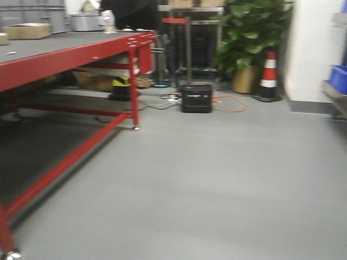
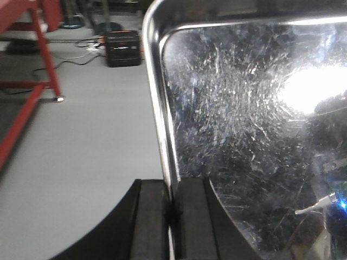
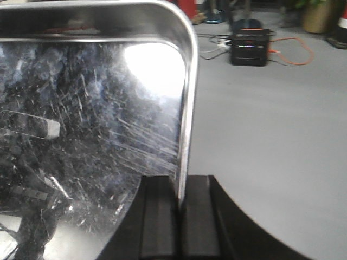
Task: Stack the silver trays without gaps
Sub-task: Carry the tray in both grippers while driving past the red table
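Observation:
A shiny scratched silver tray fills the left wrist view; my left gripper is shut on its left rim, one finger on each side of the edge. The same tray fills the right wrist view, where my right gripper is shut on its right rim. The tray hangs between both grippers above the grey floor. Neither the tray nor the grippers show in the front view. No other silver tray is in view.
A red-framed table stands left with a cardboard box on it. A black power box with an orange cable, a potted plant, and a traffic cone lie ahead on grey floor; a blue bin sits on a shelf at the right.

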